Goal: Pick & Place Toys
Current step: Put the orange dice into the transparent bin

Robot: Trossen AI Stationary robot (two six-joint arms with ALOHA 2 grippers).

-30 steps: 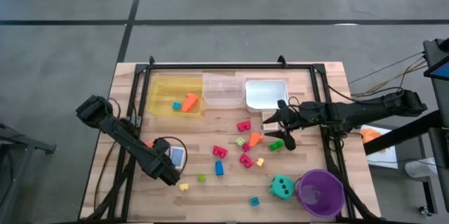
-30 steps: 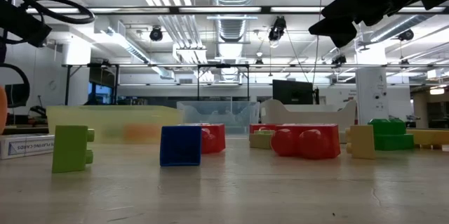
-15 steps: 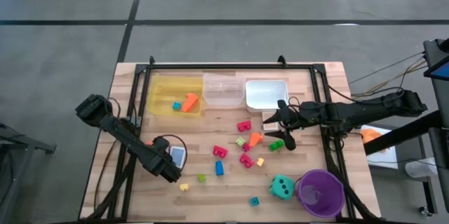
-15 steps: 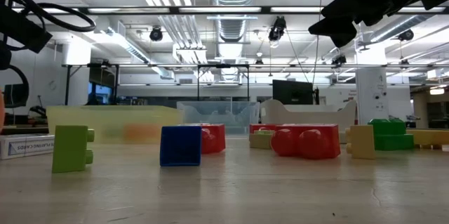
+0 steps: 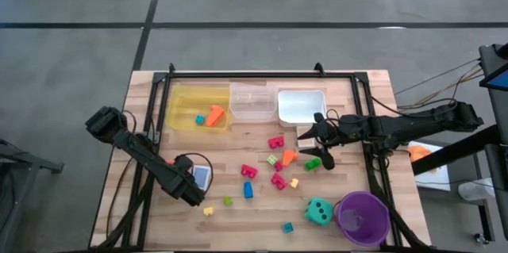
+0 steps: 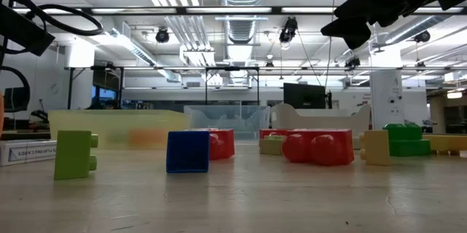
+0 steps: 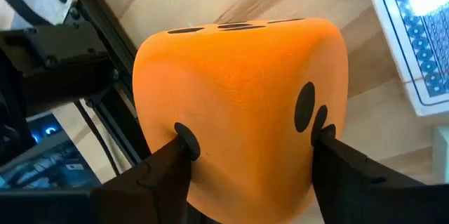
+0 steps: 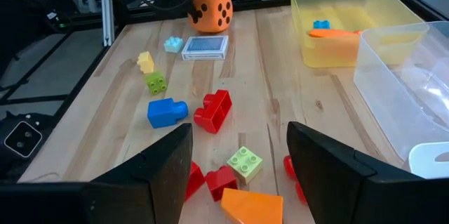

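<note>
An orange dotted die (image 7: 238, 104) sits between the fingers of my left gripper (image 5: 171, 163) at the table's left, beside a blue-backed card pack (image 5: 201, 175). The arm covers most of the die in the high view; it also shows in the right wrist view (image 8: 210, 12). My right gripper (image 5: 311, 143) is open and empty, above an orange block (image 5: 287, 156) and a light green block (image 8: 244, 161) in the middle right. Red, pink, blue, yellow and green blocks lie scattered on the wood. A teal die (image 5: 318, 210) rests near the front right. My left gripper pinches the orange die between its two fingers, one fingertip (image 7: 184, 140) on one side face and the other (image 7: 324, 134) on the opposite face. The fingers slant down from above. Whether the die stands on the table or is lifted, I cannot tell.
A yellow tray (image 5: 176, 94) holding an orange piece and a blue block, a clear tray (image 5: 252, 101) and a white tray (image 5: 300, 106) stand in a row at the back. A purple cup (image 5: 363, 217) stands at the front right. A black frame rail (image 5: 262, 73) borders the table.
My left arm and its cable have shifted a little in the low view. The right arm and the loose blocks have kept still.
</note>
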